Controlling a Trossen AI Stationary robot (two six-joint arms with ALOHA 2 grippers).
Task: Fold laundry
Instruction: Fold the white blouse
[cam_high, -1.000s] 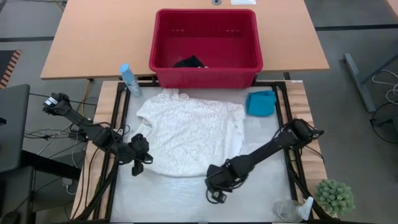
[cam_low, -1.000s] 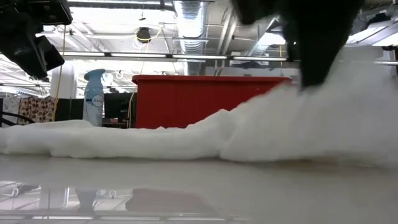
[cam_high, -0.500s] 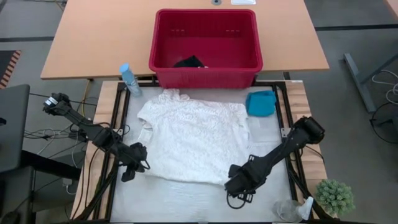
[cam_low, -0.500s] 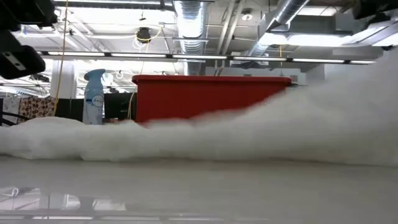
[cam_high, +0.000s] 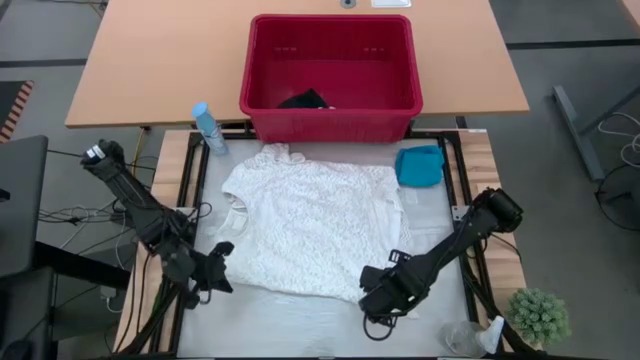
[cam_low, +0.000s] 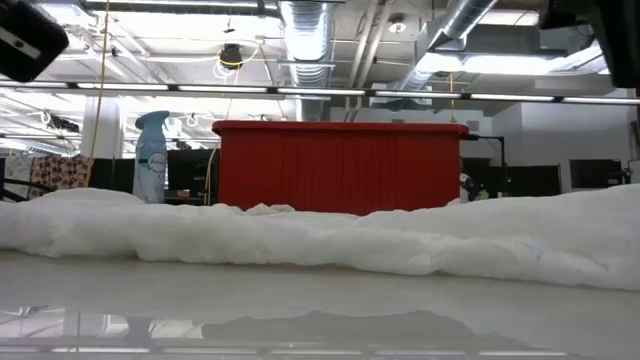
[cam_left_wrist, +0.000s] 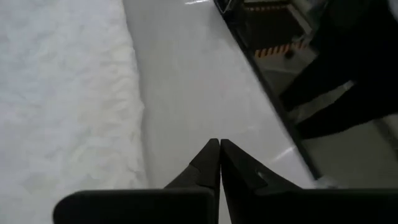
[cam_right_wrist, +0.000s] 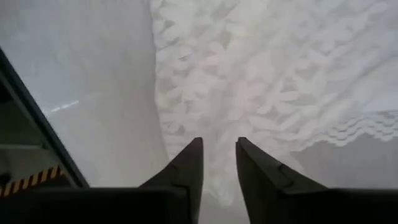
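Observation:
The cream-white lacy cloth (cam_high: 315, 225) lies spread flat on the white table top; in the low view it is a low ridge (cam_low: 320, 235). The turquoise garment (cam_high: 420, 165) lies folded beside the cloth's far right corner. The dark garment (cam_high: 305, 100) sits inside the red basket. My left gripper (cam_high: 218, 272) (cam_left_wrist: 219, 144) is shut over bare table, just off the cloth's near left edge (cam_left_wrist: 134, 112). My right gripper (cam_high: 375, 295) (cam_right_wrist: 219, 146) is open and stands over the cloth's near right edge (cam_right_wrist: 205, 93), next to its scalloped hem (cam_right_wrist: 360, 130).
The red basket (cam_high: 255, 70) stands at the table's far edge, with a blue spray bottle (cam_high: 208, 128) to its left. A small plant (cam_high: 538, 315) and a clear bottle (cam_high: 470, 338) are at the near right corner. Bare table top (cam_high: 290, 320) runs along the near edge.
My right gripper moved toward the table's right edge, drawing the cloth's near right part outward. That part, raised high in the low view, has dropped flat and the cloth lies spread wider. My left gripper drew back toward the near left corner, off the cloth.

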